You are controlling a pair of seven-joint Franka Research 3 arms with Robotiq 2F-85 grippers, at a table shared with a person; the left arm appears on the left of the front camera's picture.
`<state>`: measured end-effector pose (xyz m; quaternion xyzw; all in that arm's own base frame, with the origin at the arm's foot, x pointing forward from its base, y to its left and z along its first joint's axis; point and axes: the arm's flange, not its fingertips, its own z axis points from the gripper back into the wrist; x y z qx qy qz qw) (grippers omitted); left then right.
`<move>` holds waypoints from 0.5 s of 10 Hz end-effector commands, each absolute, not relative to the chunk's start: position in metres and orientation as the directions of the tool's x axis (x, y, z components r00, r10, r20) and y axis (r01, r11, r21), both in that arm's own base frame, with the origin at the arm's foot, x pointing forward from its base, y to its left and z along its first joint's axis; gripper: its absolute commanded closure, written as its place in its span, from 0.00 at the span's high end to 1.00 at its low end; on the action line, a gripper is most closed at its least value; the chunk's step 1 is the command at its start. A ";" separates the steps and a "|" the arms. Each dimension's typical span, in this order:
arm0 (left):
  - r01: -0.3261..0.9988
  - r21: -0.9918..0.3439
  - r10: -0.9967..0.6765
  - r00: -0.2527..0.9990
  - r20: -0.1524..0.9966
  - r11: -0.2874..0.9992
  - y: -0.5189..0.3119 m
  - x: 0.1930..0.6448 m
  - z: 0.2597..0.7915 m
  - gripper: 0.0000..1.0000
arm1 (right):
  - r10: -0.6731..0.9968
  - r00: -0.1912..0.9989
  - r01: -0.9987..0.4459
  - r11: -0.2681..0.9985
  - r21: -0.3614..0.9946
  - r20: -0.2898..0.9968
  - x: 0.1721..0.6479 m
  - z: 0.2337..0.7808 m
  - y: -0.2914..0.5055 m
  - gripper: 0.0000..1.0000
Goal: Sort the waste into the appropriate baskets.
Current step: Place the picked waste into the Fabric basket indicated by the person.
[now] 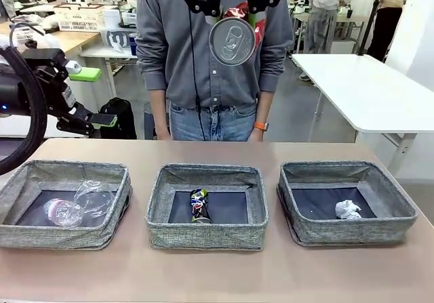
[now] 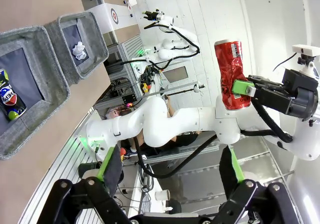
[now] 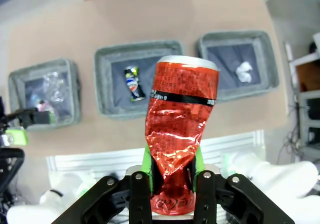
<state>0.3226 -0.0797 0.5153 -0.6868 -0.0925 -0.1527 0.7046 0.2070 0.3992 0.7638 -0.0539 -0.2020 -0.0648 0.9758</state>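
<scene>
The right gripper is holding the crushed red can by its lower, crumpled end, with the green pads pressing on both sides; the can's long axis is running across the fingers, so its intact top is pointing toward the front camera. In the front view the can is hanging high above the table, its round top facing the camera, and the middle basket is lying almost straight below it, a little toward the robot's left. That basket is already containing the crushed black printed can (so I am judging it to be the place for metal); the left basket is holding the clear plastic bottle and the clear plastic cup, and the right basket the crumpled white paper ball. The left gripper is standing wide and empty, up at the robot's left side, well apart from the can; the right arm is therefore the one placed for the drop, mainly a descent.
</scene>
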 end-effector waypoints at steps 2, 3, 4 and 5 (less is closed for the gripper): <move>0.359 -0.933 -0.081 0.930 0.359 -0.013 -0.082 0.318 0.514 1.00 | -0.107 0.907 0.152 0.985 -0.081 0.407 0.206 0.765 0.398 0.34; 0.359 -0.933 -0.081 0.930 0.359 -0.013 -0.082 0.318 0.514 1.00 | -0.107 0.907 0.152 0.985 -0.081 0.407 0.206 0.765 0.398 0.34; 0.359 -0.933 -0.081 0.930 0.359 -0.013 -0.082 0.318 0.514 1.00 | -0.107 0.907 0.152 0.985 -0.081 0.407 0.206 0.765 0.398 0.34; 0.359 -0.933 -0.081 0.930 0.359 -0.013 -0.082 0.318 0.514 1.00 | -0.107 0.907 0.152 0.985 -0.081 0.407 0.206 0.765 0.398 0.34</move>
